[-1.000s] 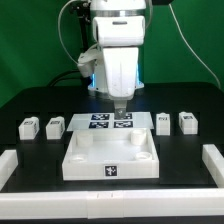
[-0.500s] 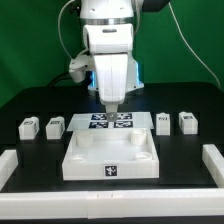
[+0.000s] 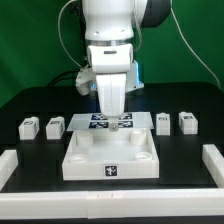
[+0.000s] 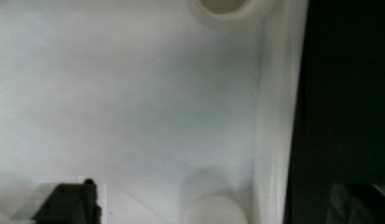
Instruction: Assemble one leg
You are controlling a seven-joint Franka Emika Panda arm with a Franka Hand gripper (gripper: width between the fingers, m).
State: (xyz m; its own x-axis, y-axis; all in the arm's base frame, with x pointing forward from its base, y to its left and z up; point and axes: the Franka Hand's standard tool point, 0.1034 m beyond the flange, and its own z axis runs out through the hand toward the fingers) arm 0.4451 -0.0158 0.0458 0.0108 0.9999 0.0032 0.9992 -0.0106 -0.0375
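Observation:
Several legs, small white pegs with tags, stand in a row: two at the exterior view's left point(image 3: 29, 127) point(image 3: 55, 126) and two at the right point(image 3: 163, 121) point(image 3: 187, 121). The large white tray point(image 3: 110, 158) with round corner sockets lies in the middle. My gripper point(image 3: 112, 116) hangs over the tray's rear edge, apart from every leg. In the wrist view the gripper point(image 4: 215, 205) is open and empty. One dark fingertip point(image 4: 68, 202) shows over the tray's white floor point(image 4: 136, 100), and a round socket point(image 4: 235, 5) lies ahead. No leg shows in the wrist view.
The marker board point(image 3: 98, 122) lies behind the tray, partly hidden by the gripper. White rails stand at the left point(image 3: 10, 165), right point(image 3: 213, 160) and front point(image 3: 110, 207) of the black table.
The arm has shifted a little toward the exterior view's left and come lower over the tray's rear edge. The legs and tray have not moved.

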